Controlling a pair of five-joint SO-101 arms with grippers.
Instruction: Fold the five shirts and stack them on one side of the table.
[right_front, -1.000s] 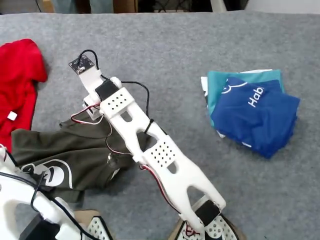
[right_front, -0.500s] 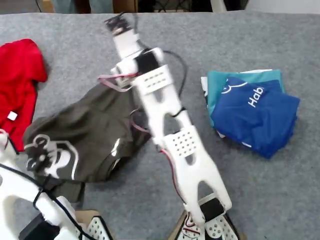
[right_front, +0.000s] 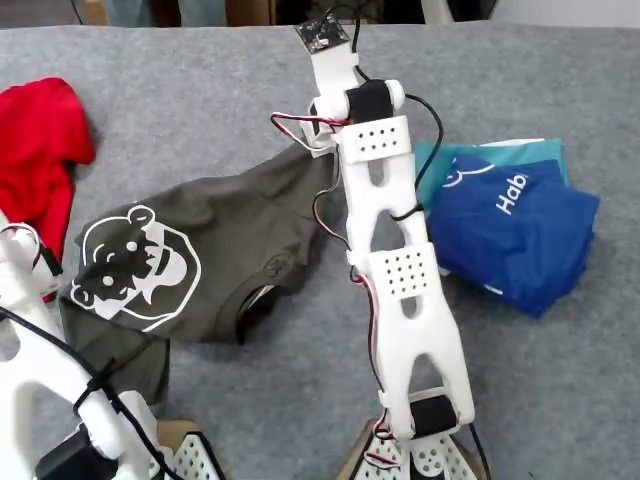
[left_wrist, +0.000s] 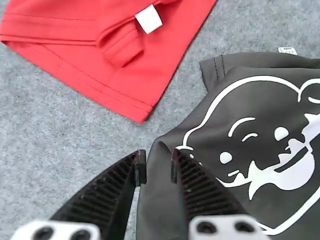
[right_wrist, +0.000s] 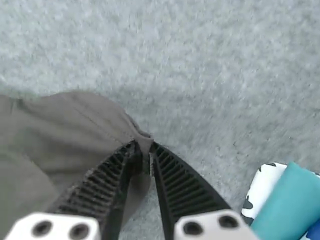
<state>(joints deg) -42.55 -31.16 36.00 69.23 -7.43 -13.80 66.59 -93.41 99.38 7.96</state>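
Observation:
An olive shirt (right_front: 215, 255) with a white bear print lies spread across the middle-left of the table. My right gripper (right_front: 318, 138) is shut on the shirt's far corner, and the right wrist view shows that gripper (right_wrist: 143, 148) pinching the olive cloth (right_wrist: 60, 135). At the near left, my left gripper (left_wrist: 156, 160) is partly open over a fold at the olive shirt's edge (left_wrist: 260, 150), beside the bear print. A red shirt (right_front: 35, 150) lies crumpled at the far left, close to the left gripper (right_front: 48, 282). Folded blue and teal shirts (right_front: 510, 220) are stacked at the right.
The table is covered in grey felt (right_front: 560, 90). The right arm (right_front: 395, 270) stretches from the near edge toward the far middle, between the olive shirt and the folded stack. The teal shirt's edge (right_wrist: 285, 200) lies close to the right gripper.
My right gripper has pulled the olive shirt's corner toward the far right, spreading the shirt out. The bear print now lies face up and flatter. The left arm has shifted toward the far side.

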